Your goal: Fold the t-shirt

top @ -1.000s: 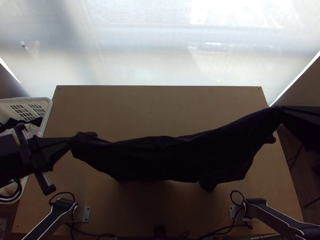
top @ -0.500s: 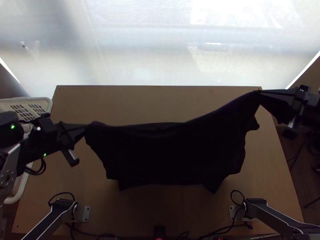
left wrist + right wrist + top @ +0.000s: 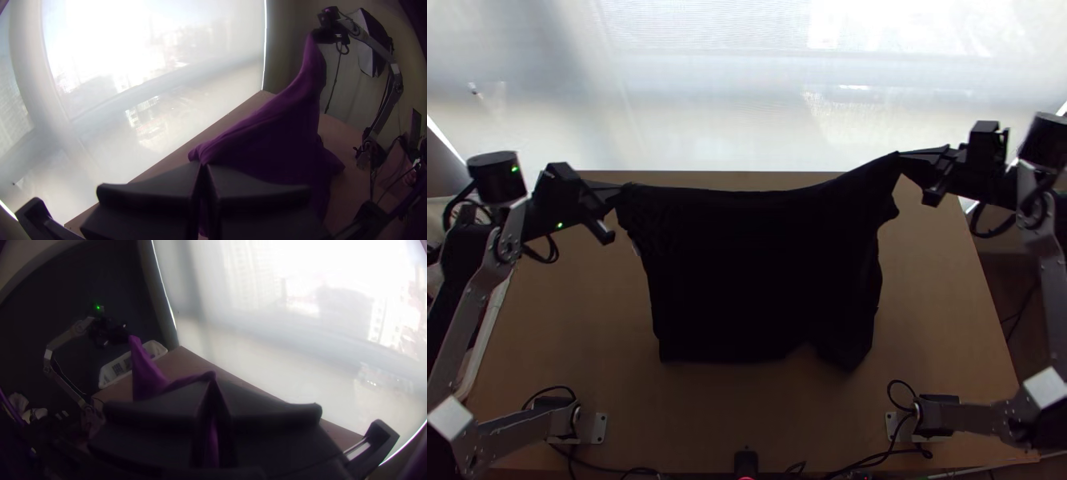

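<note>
Purple t-shirt (image 3: 763, 272) (near-black from above) hangs spread, left gripper (image 3: 621, 190) and right gripper (image 3: 901, 155) clamped on its 2 corners.

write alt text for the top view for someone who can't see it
A dark t-shirt hangs spread between the left gripper and the right gripper over a wooden table, its top edge dipping in the middle.

T-shirt (image 3: 763, 272) blocks middle — room over table (image 3: 939, 312) either side.
</note>
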{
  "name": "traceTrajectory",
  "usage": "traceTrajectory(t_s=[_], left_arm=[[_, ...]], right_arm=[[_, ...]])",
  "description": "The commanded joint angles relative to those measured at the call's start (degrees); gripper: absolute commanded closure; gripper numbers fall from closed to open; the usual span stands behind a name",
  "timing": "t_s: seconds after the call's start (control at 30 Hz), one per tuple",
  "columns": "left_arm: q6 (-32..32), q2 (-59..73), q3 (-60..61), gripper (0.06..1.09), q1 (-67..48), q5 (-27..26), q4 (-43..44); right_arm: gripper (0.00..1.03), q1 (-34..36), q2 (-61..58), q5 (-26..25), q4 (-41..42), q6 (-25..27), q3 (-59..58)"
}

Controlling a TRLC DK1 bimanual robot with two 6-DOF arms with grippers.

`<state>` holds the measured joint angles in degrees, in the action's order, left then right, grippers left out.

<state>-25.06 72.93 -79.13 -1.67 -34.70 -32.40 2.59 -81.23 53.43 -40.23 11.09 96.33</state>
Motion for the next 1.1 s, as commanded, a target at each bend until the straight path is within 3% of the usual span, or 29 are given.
traceTrajectory(t_s=[0.0, 0.3, 0.67, 0.9, 1.07], left_arm=[[1.33, 14.35, -2.52, 1.05, 0.71, 0.16, 7.79], [1.86, 36.41, -12.01, 1.05, -0.96, 1.91, 11.48], [1.86, 56.63, -32.05, 1.05, -1.40, 7.72, 9.11], [1.77, 65.41, -43.12, 1.05, -3.25, 12.90, 6.39], [1.06, 65.85, -48.22, 1.05, -3.51, 13.08, -1.00]], right_arm=[[1.00, 1.19, -11.76, 0.01, 7.71, 2.09, -2.91], [1.00, -0.13, -28.90, -1.49, 16.06, 2.00, 1.40], [1.00, -0.66, -48.23, -5.88, 15.79, 1.65, 18.54], [1.00, -2.50, -61.42, -7.99, 9.29, 2.88, 32.60], [1.00, -2.50, -64.23, -9.57, 9.29, 2.71, 35.06]])
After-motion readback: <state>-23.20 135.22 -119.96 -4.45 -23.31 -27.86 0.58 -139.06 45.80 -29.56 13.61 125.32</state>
